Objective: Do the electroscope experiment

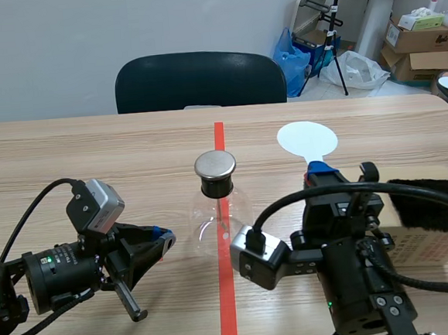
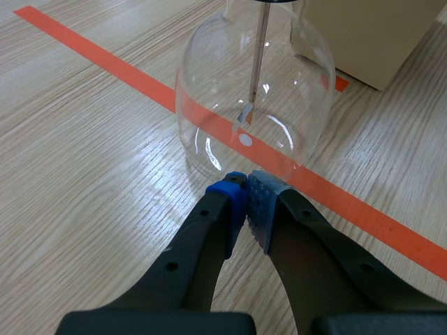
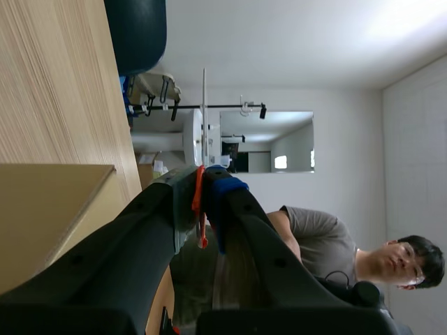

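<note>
The electroscope, a clear glass flask with a round metal cap, stands mid-table on the orange tape line. In the left wrist view the flask shows its inner rod and small foil leaves. My left gripper lies low to the flask's left, its fingers shut on nothing, tips just short of the glass. To the right of the flask my right gripper is shut on the handle of a white round paddle. In the right wrist view that paddle appears edge-on ahead of my gripper.
A cardboard box with a black fur cloth on top sits at the right, beside my right arm. A dark chair stands behind the table. Boxes and bags lie at the back right. A person shows in the right wrist view.
</note>
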